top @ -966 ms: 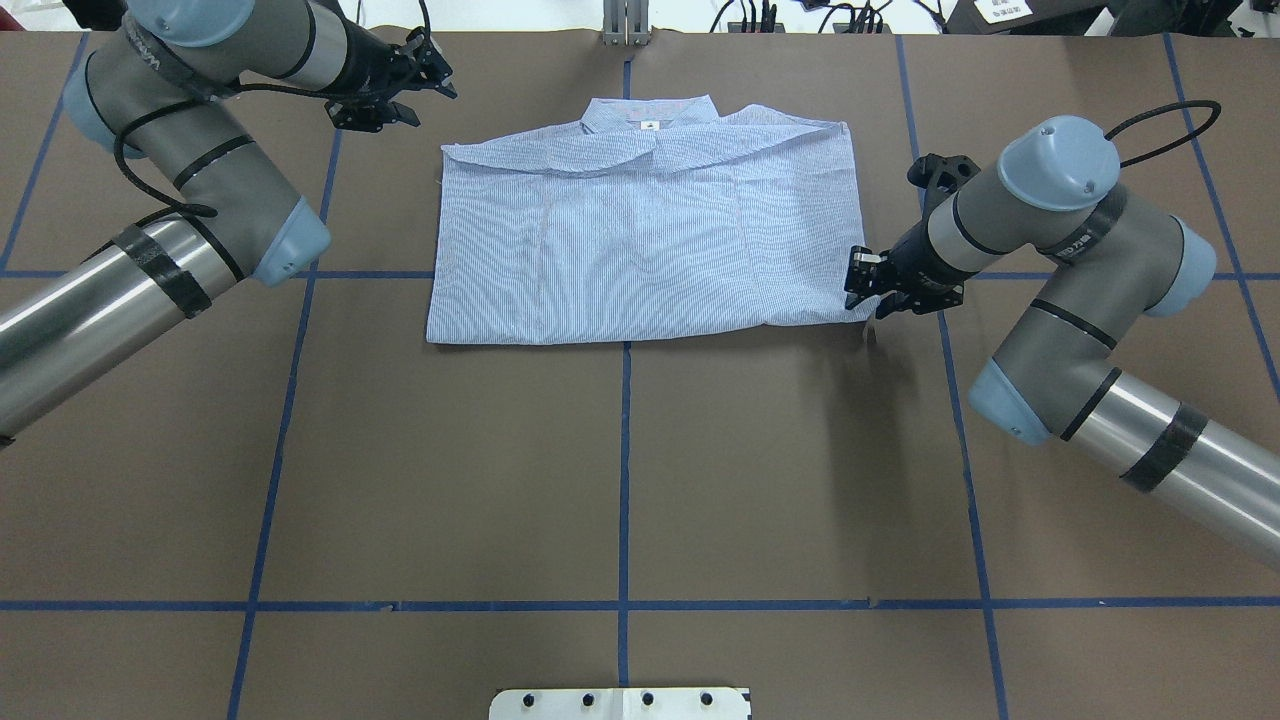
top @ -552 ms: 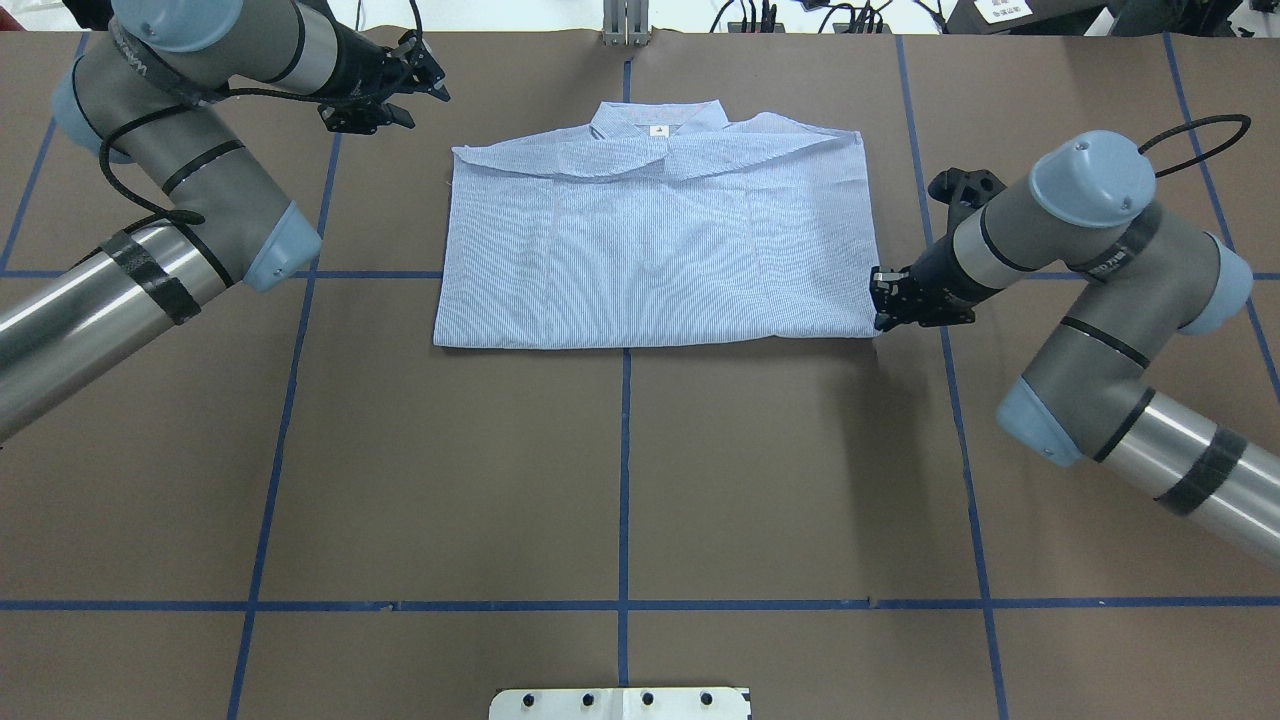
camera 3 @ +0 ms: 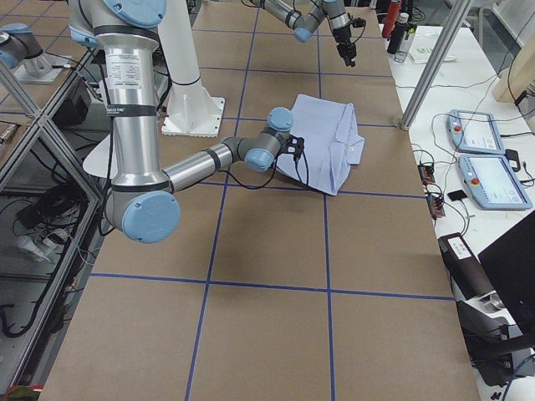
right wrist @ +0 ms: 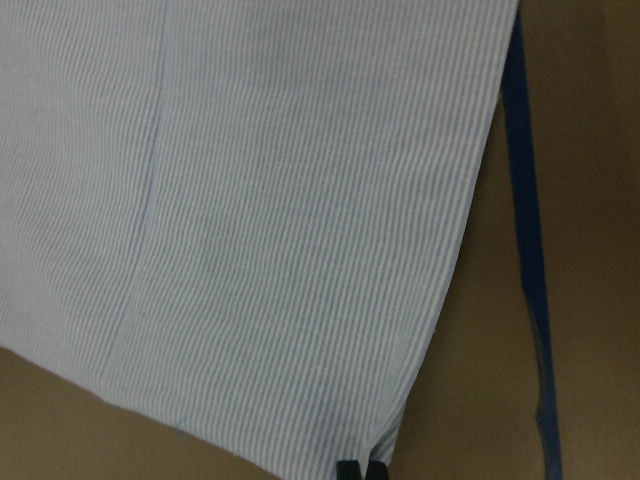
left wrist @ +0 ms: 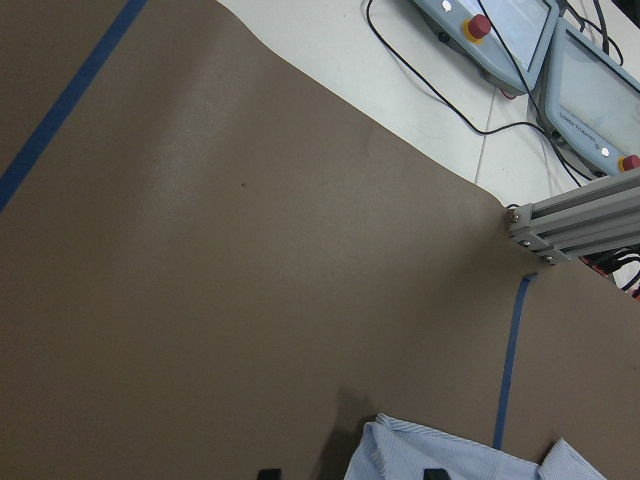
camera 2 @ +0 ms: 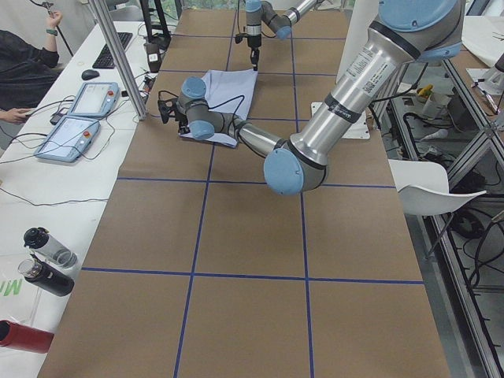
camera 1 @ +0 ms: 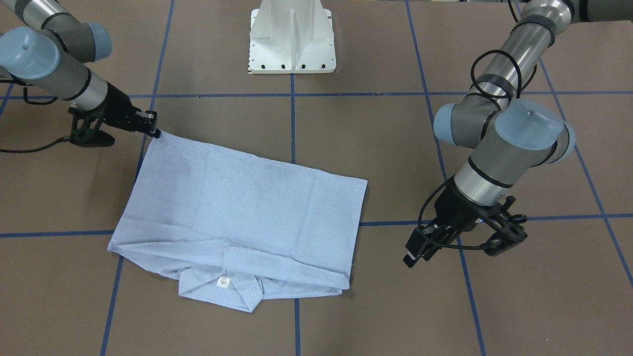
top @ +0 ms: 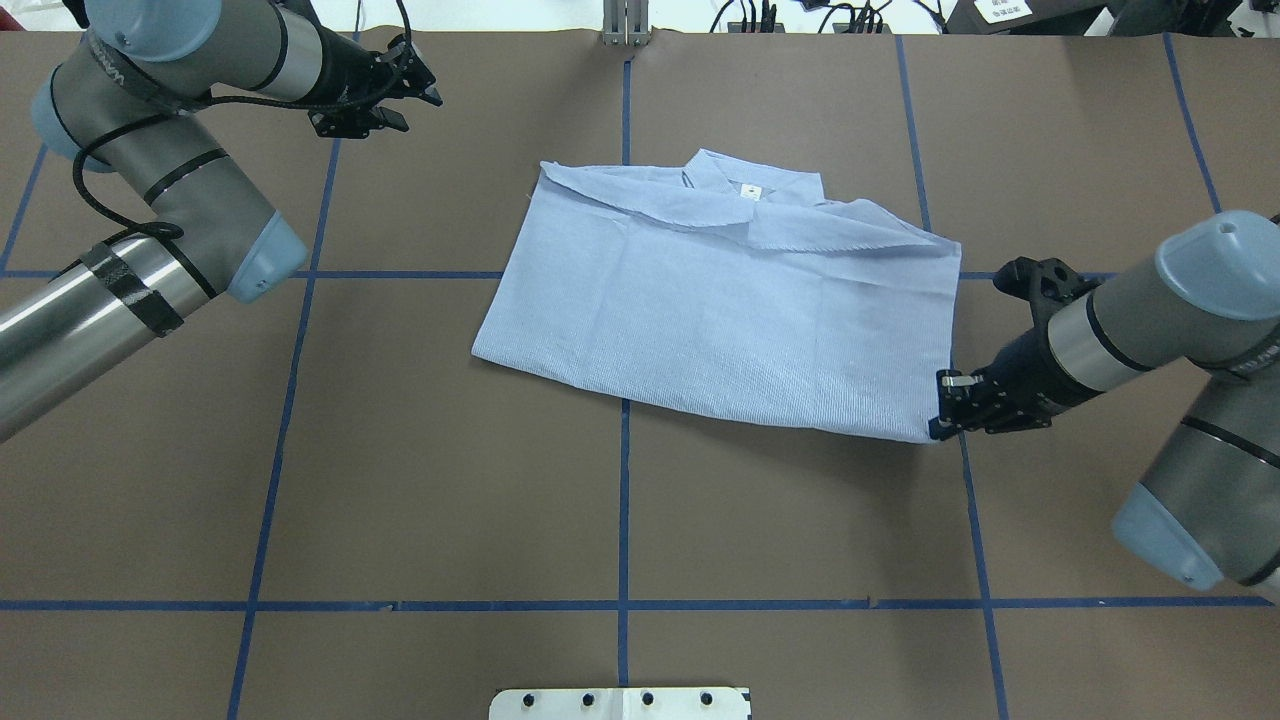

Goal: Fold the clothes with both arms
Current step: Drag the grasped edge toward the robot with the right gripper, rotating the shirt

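A: What lies closest to the robot?

B: The white base plate (top: 620,703), at the near edge of the tabletop (top: 400,480). The tabletop is covered with brown paper, and blue tape lines (top: 623,500) make a grid on it.

A: And after the plate?

B: Then comes the right hand (top: 940,412), on the robot's right side and low over the paper. Its fingers are pressed together on the near right corner of the shirt (top: 720,310) (the right wrist camera shows the two black tips closed on the edge of the cloth).

A: How does the shirt lie?

B: It is folded to a flat rectangle in the middle of the tabletop, across the centre tape line. It sits askew to the grid: the corner in the right hand is the nearest one, and the left side is turned away toward the far edge. The fine blue-and-white stripes are facing up.

A: Where is the collar?

B: The collar (top: 750,180) is on the far side of the fold, with the white neck label (top: 745,193) showing in it. Two folded flaps meet just in front of it.

A: And the other hand?

B: The left hand (top: 424,111) is farther back, at the far left, well apart from the shirt. Its fingers stand apart and it grips nothing.

A: Anything beyond it?

B: Past the far edge there is a metal post (top: 625,22) and some cables (top: 760,15).
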`<state>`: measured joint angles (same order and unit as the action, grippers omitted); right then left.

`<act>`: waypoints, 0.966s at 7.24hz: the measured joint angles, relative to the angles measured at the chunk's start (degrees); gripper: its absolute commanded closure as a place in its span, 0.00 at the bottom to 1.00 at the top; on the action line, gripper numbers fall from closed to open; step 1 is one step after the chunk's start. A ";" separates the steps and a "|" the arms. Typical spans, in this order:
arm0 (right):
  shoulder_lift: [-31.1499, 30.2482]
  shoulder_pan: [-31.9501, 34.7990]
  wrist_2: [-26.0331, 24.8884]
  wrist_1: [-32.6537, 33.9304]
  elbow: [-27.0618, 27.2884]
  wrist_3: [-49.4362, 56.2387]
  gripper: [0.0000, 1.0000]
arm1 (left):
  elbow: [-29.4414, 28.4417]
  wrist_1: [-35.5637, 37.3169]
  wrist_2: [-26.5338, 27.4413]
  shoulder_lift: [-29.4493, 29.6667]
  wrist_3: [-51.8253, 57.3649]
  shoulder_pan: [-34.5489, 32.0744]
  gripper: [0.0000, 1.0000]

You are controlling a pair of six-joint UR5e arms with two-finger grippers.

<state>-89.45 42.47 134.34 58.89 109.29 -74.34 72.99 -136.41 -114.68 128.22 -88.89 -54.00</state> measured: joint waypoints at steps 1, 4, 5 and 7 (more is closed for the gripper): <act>-3.91 -1.32 4.26 0.00 3.80 -0.18 1.00 | 0.42 0.00 0.06 -0.04 -0.20 0.06 0.43; -7.21 -11.75 10.85 -0.08 9.42 -8.79 1.00 | 2.34 -0.03 0.10 -1.23 -0.57 0.21 0.43; -7.25 -16.11 10.91 -0.09 10.89 -12.93 1.00 | 3.56 -0.03 0.06 -2.10 -0.58 0.31 0.42; -7.60 -20.00 10.80 -0.09 11.82 -16.05 0.00 | 4.90 -0.07 -0.06 -3.16 -0.64 0.63 0.38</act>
<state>-97.05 22.46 145.13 58.80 121.11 -90.39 77.90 -136.48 -114.74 125.06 -89.53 -53.38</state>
